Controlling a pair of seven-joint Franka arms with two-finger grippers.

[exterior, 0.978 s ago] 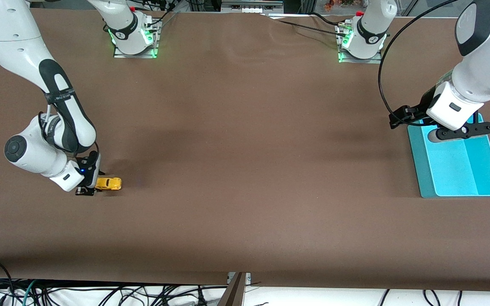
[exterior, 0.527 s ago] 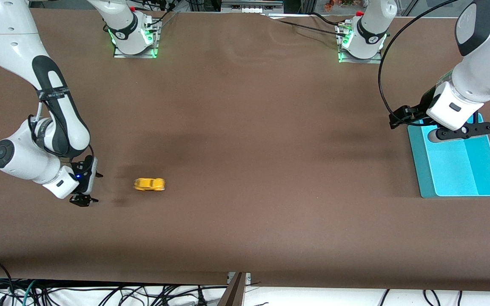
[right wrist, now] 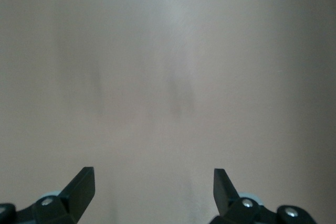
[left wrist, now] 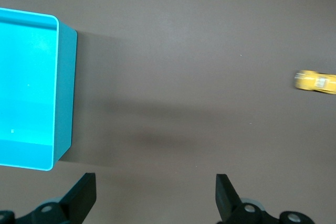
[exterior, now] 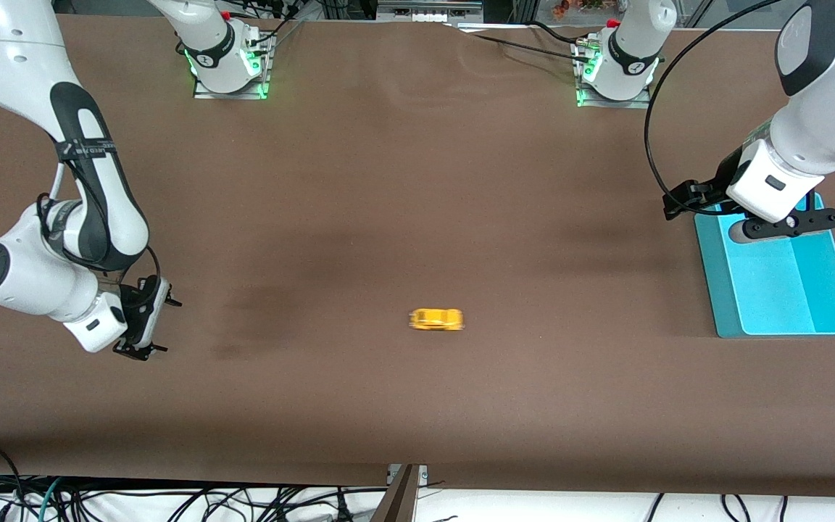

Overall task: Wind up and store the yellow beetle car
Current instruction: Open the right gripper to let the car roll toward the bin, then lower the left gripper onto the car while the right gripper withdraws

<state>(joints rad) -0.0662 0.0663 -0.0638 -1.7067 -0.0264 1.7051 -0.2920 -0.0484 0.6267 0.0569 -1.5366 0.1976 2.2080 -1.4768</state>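
Note:
The yellow beetle car (exterior: 436, 319) is on the brown table near its middle, blurred by motion, and stands free of both grippers. It also shows in the left wrist view as the car (left wrist: 316, 82), well apart from the fingers. My right gripper (exterior: 155, 326) hangs low over the table at the right arm's end, open and empty. The right wrist view shows that gripper (right wrist: 154, 192) over bare table. My left gripper (exterior: 751, 217) waits open over the teal bin's edge farthest from the front camera; the left wrist view shows it (left wrist: 156, 198) holding nothing.
A teal open bin (exterior: 787, 290) sits at the left arm's end of the table, and this bin (left wrist: 31, 87) looks empty from the left wrist. Both arm bases (exterior: 229, 58) (exterior: 617, 65) stand along the edge farthest from the front camera. Cables hang below the table's front edge.
My right gripper opened and let go of the car, then drew back slightly. The car has rolled across the table toward the left arm's end. The left arm has not moved.

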